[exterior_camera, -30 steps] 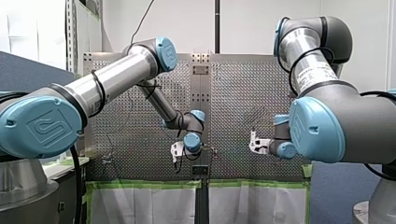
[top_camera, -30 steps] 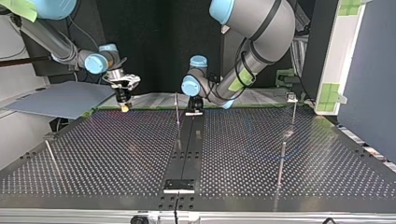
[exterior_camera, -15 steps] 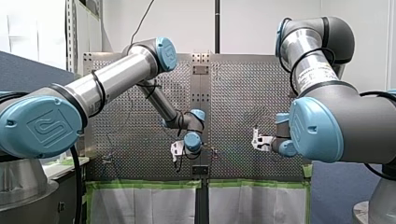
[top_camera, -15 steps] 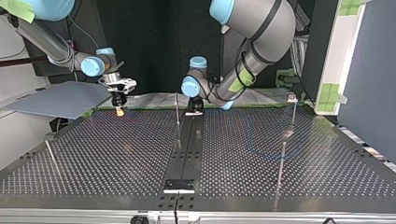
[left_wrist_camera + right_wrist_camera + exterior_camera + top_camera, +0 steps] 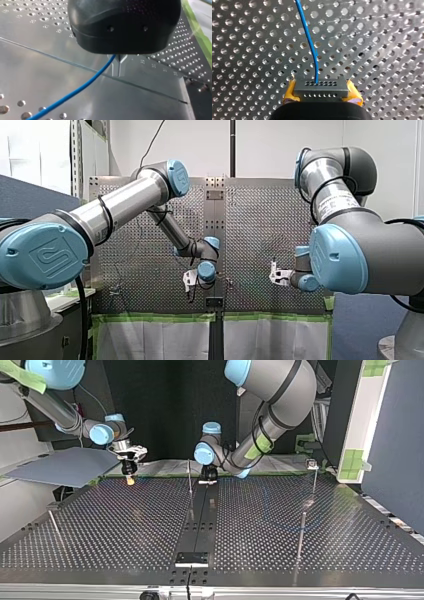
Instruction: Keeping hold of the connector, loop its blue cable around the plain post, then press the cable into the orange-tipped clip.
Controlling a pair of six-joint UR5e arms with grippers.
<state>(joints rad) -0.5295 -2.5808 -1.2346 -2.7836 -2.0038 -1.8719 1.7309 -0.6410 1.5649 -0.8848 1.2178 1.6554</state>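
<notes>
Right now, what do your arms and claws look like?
My left arm and my right arm are silver tubes with grey joints, round sky-blue caps stamped with a logo, and thin black cables. My left claw is black with thin metal fingers. My right claw is black with yellow pads.

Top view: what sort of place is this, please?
Probably a robotics laboratory: my left arm and my right arm hold a blue cable and its connector over a perforated table set with thin posts, with green tape along its edge.
</notes>
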